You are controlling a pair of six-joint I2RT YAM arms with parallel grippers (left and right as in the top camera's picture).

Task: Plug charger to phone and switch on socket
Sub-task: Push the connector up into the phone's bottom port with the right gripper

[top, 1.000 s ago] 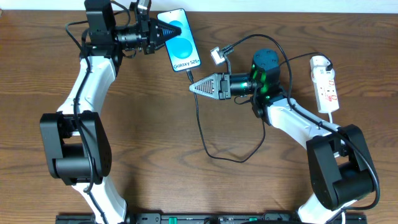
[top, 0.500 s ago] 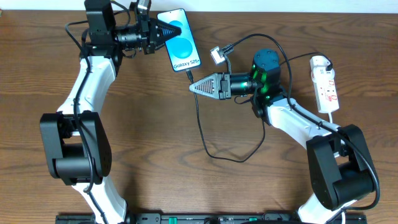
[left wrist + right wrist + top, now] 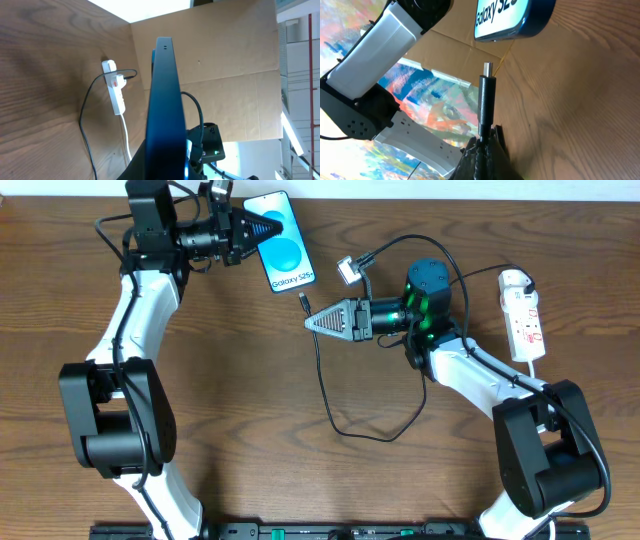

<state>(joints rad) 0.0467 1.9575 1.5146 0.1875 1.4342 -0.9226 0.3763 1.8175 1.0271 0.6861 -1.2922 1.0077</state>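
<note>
My left gripper [image 3: 268, 227] is shut on the top end of the phone [image 3: 284, 244], whose blue screen faces up at the table's far edge. In the left wrist view the phone [image 3: 165, 95] shows edge-on between the fingers. My right gripper [image 3: 311, 320] is shut on the charger's black connector [image 3: 303, 302], just below the phone's lower end. In the right wrist view the connector [image 3: 486, 95] points its metal tip at the phone's bottom edge [image 3: 517, 20], with a small gap between them. The socket [image 3: 525, 315] lies at the right with the charger's white plug head [image 3: 116, 81] in it.
The charger's black cable [image 3: 325, 385] loops across the middle of the table and back under the right arm. The socket's white cord [image 3: 126, 137] runs toward the table's near side. A cardboard wall [image 3: 225, 60] stands behind the table.
My left gripper has carried the phone a little to the left, away from the connector. The right arm and the connector have stayed where they were.
</note>
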